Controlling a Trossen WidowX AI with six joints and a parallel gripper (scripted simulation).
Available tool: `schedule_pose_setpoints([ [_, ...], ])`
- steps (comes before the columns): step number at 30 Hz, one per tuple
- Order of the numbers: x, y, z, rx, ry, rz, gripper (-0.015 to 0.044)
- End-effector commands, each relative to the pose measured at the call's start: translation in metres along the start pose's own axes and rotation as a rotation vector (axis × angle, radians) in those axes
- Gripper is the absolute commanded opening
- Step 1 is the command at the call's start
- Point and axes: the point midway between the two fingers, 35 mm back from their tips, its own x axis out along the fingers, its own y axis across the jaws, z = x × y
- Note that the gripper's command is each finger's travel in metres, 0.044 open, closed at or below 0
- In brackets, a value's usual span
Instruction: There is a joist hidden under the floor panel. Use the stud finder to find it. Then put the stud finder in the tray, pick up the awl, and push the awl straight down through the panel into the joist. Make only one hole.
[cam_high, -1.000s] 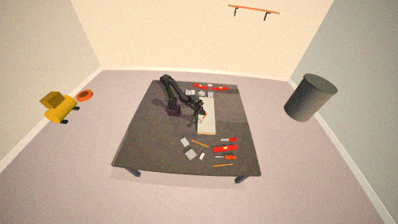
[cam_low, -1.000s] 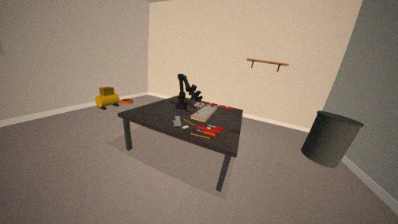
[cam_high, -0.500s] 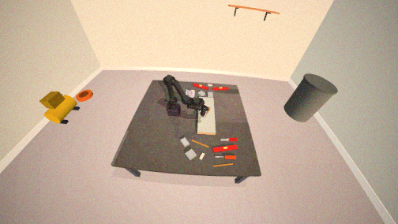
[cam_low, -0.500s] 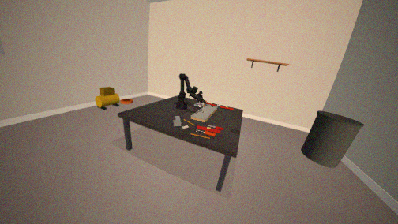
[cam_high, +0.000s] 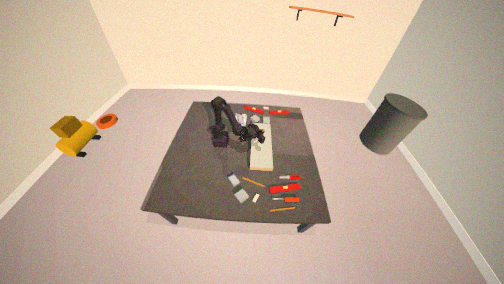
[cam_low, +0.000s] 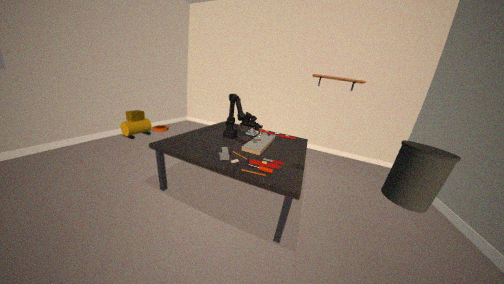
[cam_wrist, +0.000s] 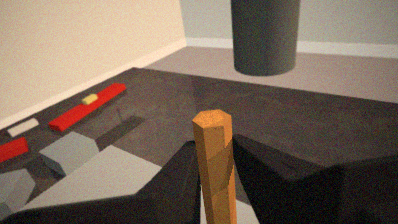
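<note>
My gripper (cam_high: 259, 134) (cam_low: 259, 127) (cam_wrist: 213, 146) is shut on the awl, whose orange six-sided handle (cam_wrist: 216, 175) stands up between the black fingers in the wrist view. The awl's tip is hidden. The gripper is over the back part of the pale floor panel (cam_high: 261, 160) (cam_low: 257, 144) (cam_wrist: 107, 172); the height of the tip above it cannot be told. A small pale, partly pink shape (cam_high: 241, 119) (cam_low: 251, 132) beside the arm may be the tray with the stud finder; it is too small to tell.
Red bars (cam_high: 279, 112) (cam_wrist: 87, 108) and grey blocks (cam_high: 266, 120) (cam_wrist: 71, 152) are behind the panel. Toward the front edge lie more grey blocks (cam_high: 241, 194), an orange stick (cam_high: 253, 182), a red bar (cam_high: 285, 188) and red-handled tools (cam_high: 292, 199). A dark bin (cam_high: 390, 127) (cam_low: 419, 177) (cam_wrist: 265, 37) stands off the table.
</note>
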Motion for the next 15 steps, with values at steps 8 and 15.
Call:
schedule_pose_setpoints([
  [8,0.0012,0.0074,0.0071,-0.033,-0.055,0.094,0.0000],
  [15,0.0016,0.0071,0.0050,-0.033,-0.055,0.094,0.0000],
])
